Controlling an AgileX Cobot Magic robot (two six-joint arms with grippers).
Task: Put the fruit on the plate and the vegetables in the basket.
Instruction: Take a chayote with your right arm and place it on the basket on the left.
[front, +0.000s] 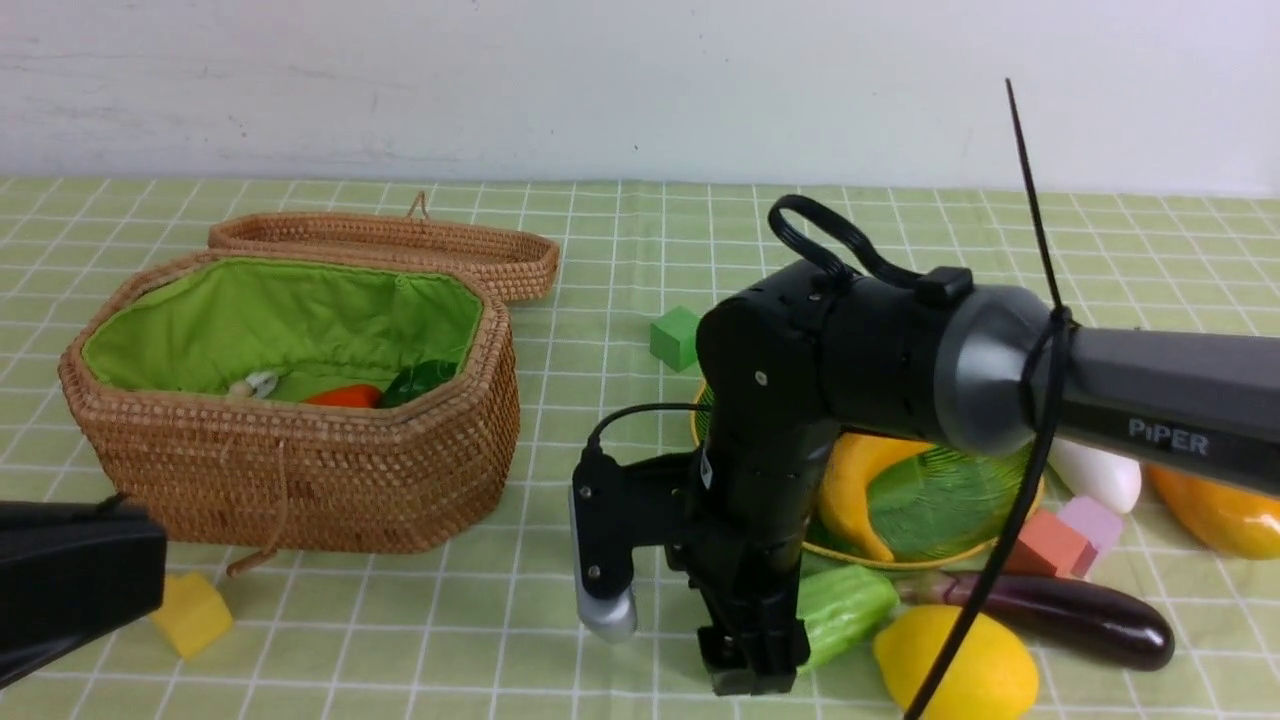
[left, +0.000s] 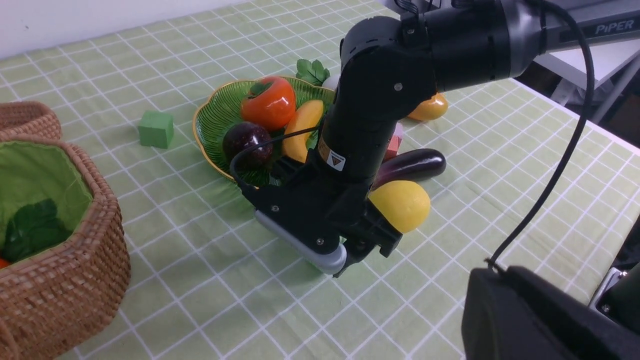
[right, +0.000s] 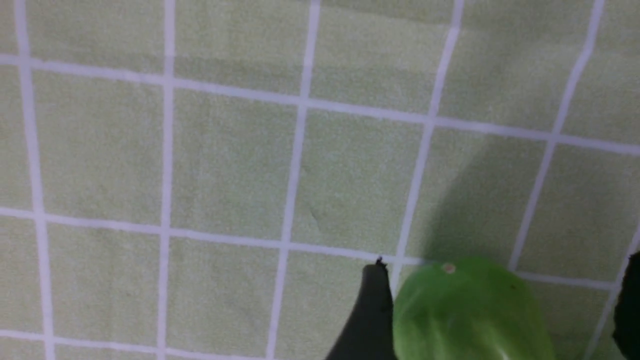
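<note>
Nearest the lens is the left claw (left: 530, 315), a dark mass at 8 o'clock of the front view, closed tight; just past it a yellow foam block (front: 192, 612) lies at 7 o'clock of the basket (front: 300, 480). Further in, the right claw (front: 755, 672) points straight down at the counter (front: 600, 260), its jaws spread wide; the light green gourd (right: 470, 310) lies between its fingers (right: 370, 310), one finger against the gourd's side, the other apart from it, so nothing is gripped.

That gourd rests on the cloth at 7 o'clock of the plate (left: 220, 112), just beside the rim; the lemon (front: 955, 665) lies at 6 o'clock, the eggplant (front: 1060, 615) at 5 o'clock just behind the lemon, the radish (front: 1095, 475) at 3 o'clock, the mango (front: 1215, 510) beyond it. On the plate lie the persimmon (left: 267, 102), the mangosteen (left: 247, 142) and the banana (left: 300, 130); a green block (front: 677, 337) stands at 11 o'clock of it; a red block (front: 1050, 545) and a lilac block (front: 1095, 520) sit between plate, radish and eggplant.

At 9 o'clock of the plate, well apart, stands the basket, its lid (front: 400, 245) laid open at 12 o'clock; inside show the red chili (front: 345, 397) and dark green leaves (front: 420, 380).
</note>
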